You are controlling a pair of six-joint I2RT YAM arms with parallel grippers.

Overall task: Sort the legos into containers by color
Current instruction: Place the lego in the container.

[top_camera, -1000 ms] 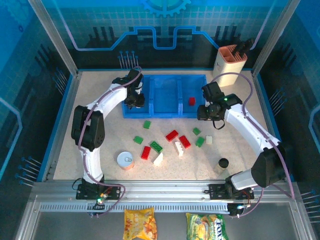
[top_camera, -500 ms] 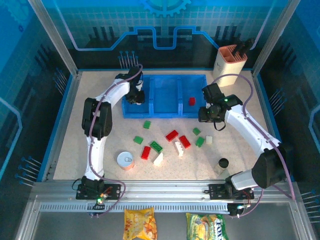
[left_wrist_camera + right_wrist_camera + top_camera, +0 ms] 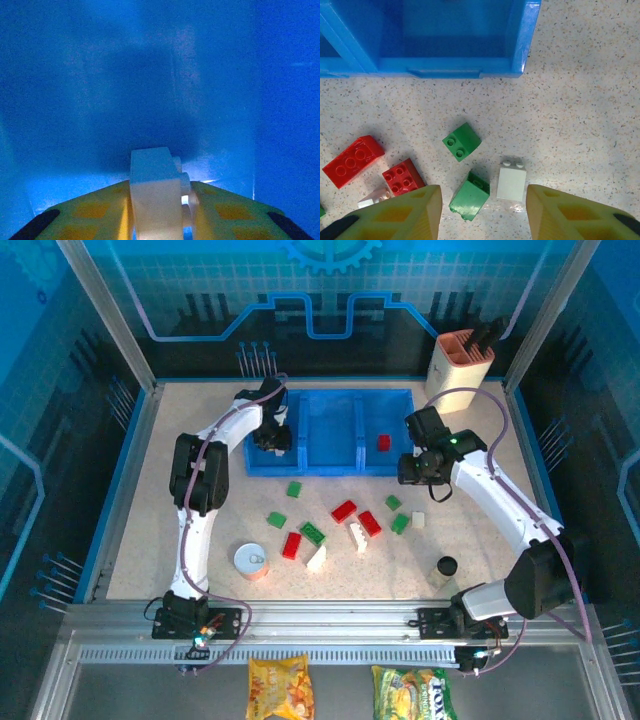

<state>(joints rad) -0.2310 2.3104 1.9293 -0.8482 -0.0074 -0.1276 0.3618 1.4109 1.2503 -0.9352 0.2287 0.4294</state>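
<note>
Speckled beige tabletop [image 3: 140, 490] under blue light, with the blue tray [image 3: 330, 469] at the far middle and loose bricks [image 3: 345, 525] scattered in front of it. From where I stand the left gripper [image 3: 270, 440] is down inside the tray's left compartment, starting to open around a white brick [image 3: 152, 192]; the left wrist view shows a sliver of light between that brick and one finger, so the hold looks thin to me. If the brick clings to the other finger on release, it could ride back out of the tray; the gripper also sits close to the compartment wall, and I'd worry that lifting away at a slant could catch the rim and shove the whole tray.

One red brick [image 3: 383, 442] lies alone in the right compartment.

The right gripper [image 3: 412, 475] hangs released and empty just in front of the tray; below it a green brick [image 3: 470, 196] lies tilted, with a small cream brick [image 3: 511, 182] just beside it. Closing there could catch both, or pinch the slanted green one so that it squirts sideways; a cream brick carried along would land with the wrong colour.
</note>
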